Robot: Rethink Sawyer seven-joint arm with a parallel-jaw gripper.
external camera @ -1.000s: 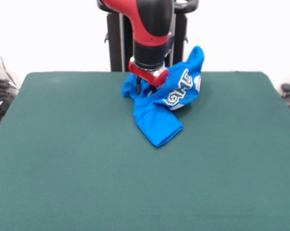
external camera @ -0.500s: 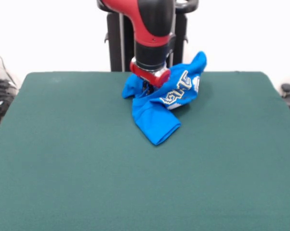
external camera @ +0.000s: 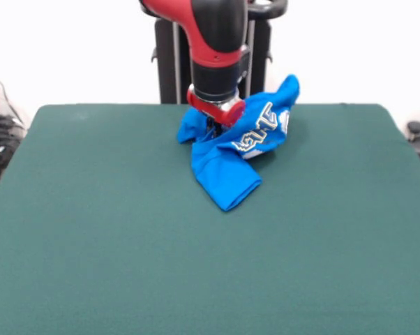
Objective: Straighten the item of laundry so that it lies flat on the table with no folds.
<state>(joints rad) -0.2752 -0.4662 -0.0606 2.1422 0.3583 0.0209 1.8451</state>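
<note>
Crumpled blue T-shirt [external camera: 234, 150] on green table [external camera: 91, 230], hand [external camera: 211, 129] pinching its top

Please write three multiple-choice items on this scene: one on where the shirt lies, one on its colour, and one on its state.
1. Where on the table is the T-shirt?
A. Towards the far edge, below the arm
B. At the near edge
C. Hanging off the left side

2. What colour is the T-shirt's cloth?
A. Red
B. Bright blue
C. Grey

3. How does the T-shirt lie?
A. Spread flat
B. Rolled into a tight tube
C. Bunched, with folds

Answers: 1 A, since it sits by the far edge under the gripper. 2 B, the cloth is bright blue with white lettering. 3 C, it is heaped, one end raised and one flap on the table.
</note>
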